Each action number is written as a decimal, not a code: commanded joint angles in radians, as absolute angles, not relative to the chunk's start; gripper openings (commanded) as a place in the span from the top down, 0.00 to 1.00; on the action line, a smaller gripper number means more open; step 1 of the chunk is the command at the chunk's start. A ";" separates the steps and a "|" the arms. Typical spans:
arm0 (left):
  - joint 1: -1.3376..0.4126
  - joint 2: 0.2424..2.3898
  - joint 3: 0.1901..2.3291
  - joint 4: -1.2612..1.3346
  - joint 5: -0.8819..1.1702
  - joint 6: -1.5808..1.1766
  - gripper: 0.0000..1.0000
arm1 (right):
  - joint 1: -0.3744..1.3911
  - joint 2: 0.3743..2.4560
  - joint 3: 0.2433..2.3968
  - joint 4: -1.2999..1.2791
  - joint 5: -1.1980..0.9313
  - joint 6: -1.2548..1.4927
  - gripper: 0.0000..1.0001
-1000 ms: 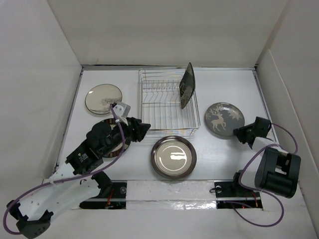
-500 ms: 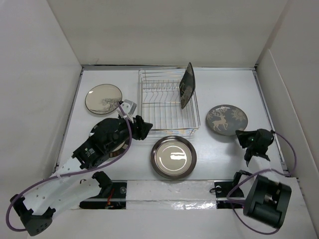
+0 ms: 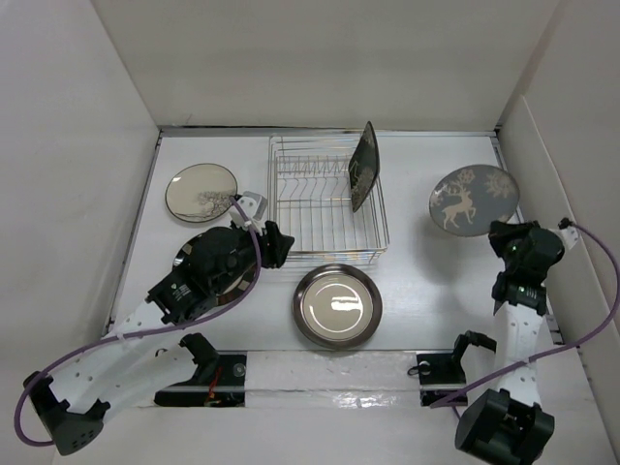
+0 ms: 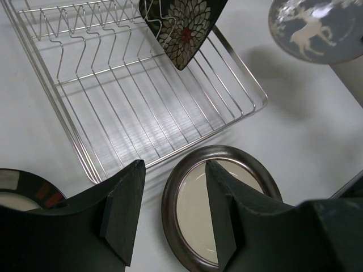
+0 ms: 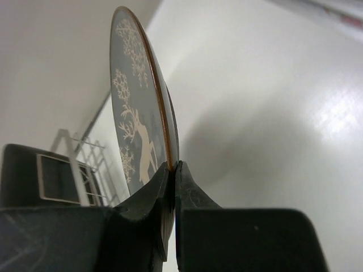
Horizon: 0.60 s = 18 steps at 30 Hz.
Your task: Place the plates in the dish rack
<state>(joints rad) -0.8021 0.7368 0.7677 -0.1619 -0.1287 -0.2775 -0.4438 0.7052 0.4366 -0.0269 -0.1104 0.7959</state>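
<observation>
Grey deer plate (image 3: 473,199), rim pinched between closed right jaws

The deer plate (image 3: 474,199) is blue-grey with a white deer and white sprigs, and a thin brown line runs along its edge. The flowered plate (image 4: 184,25) is black with white many-petalled blooms, one with a red heart. The rack (image 3: 320,232) is bare silver wire. The metal plate (image 3: 337,305), near the front edge of the white desk (image 3: 436,291), has a dark grey rim around a pale, mirror-bright middle. The beige plate (image 3: 201,191), toward the left edge, has dark twig marks and a thin dark rim. The cream plate (image 4: 22,180) has a glossy dark rim. The left gripper (image 4: 174,167) and right gripper (image 5: 172,167) are black.
</observation>
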 commanded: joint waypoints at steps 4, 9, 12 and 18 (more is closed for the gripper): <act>-0.798 0.738 0.782 -0.130 -0.201 -0.273 0.57 | -0.353 0.702 0.787 0.071 -0.129 0.700 1.00; -0.798 0.727 0.779 -0.129 -0.213 -0.276 0.57 | -0.126 0.804 1.016 0.077 -0.046 0.640 1.00; -0.798 0.730 0.781 -0.129 -0.212 -0.278 0.57 | 0.031 0.922 1.152 0.035 0.029 0.588 1.00; -0.798 0.713 0.782 -0.130 -0.219 -0.278 0.57 | 0.303 1.210 1.537 -0.139 0.270 0.445 1.00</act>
<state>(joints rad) -0.8021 0.7403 0.7677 -0.1623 -0.1982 -0.2779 0.2230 1.1473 1.3659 -0.1974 0.1192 0.5247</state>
